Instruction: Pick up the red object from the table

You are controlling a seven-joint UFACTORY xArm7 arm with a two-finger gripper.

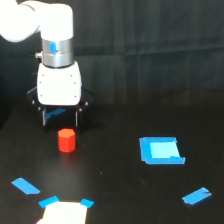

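The red object (66, 140) is a small red-orange hexagonal block with a flat top. It stands upright on the black table (115, 185) in the exterior view's left half. My gripper (61, 119) hangs from the white arm just above and behind the block. Its two dark fingers point down and stand apart, open and empty. The fingertips end a little above the block's top and do not touch it.
A blue square (160, 150) lies on the table toward the exterior view's right. Blue tape pieces lie at the lower right (196, 196) and lower left (25, 186). A bright white patch with blue corners (64, 211) sits at the bottom edge.
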